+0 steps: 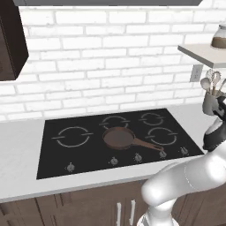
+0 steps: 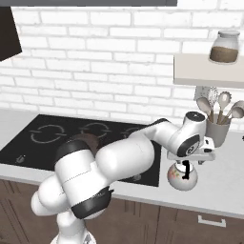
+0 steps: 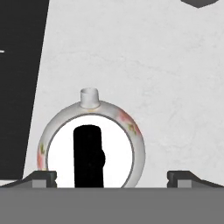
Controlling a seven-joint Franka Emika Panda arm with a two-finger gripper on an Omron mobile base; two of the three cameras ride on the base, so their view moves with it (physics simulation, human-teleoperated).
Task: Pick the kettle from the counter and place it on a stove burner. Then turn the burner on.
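While the gripper hovers wide open — holding nothing — the kettle shows no lettering.

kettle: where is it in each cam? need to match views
Left base view: not in it; the frame ends at the utensil holder.
Right base view: kettle at lower right, on the counter, under the open claw.
Hand view: bottom centre, seen from above.
Shared landmark: black cooktop, left of the kettle.

White brick wall at far side. Dark upper cabinet on left, pale shelf on right, wall outlet beneath it. Dark brown wooden cabinet fronts near, even light.
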